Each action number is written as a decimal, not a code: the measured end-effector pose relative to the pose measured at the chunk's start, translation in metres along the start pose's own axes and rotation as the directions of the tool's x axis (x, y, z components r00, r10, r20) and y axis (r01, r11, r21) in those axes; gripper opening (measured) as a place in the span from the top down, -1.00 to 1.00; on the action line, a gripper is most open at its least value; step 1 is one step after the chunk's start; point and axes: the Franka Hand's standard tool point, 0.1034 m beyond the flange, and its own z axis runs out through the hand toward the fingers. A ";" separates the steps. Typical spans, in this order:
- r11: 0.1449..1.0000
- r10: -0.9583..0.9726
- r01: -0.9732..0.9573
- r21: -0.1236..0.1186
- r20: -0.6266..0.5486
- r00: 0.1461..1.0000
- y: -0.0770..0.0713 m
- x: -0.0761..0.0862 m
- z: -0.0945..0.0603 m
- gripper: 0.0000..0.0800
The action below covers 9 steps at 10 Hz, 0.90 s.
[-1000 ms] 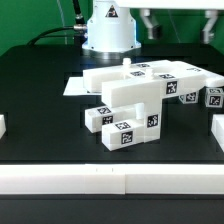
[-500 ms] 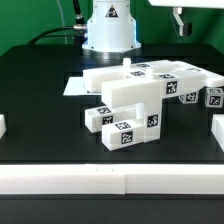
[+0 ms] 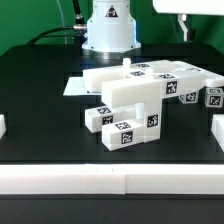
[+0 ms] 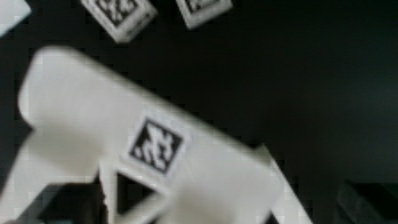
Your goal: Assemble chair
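White plastic parts of the chair (image 3: 135,95) sit joined in one blocky cluster at the centre of the frame on the black table (image 3: 40,120). Its long axis runs from lower left to upper right, and its tagged faces are turned upward and toward the camera. The gripper (image 3: 188,12) hangs in the upper right corner, well apart from the chair, its jaws spread wide and holding nothing.
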 end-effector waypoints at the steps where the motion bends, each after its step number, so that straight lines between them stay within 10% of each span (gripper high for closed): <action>1: 1.000 -0.009 0.009 0.003 -0.009 1.000 0.006 -0.008 0.005 -0.62; 9: 0.997 -0.072 0.072 -0.029 0.003 0.997 0.037 -0.045 0.034 -0.62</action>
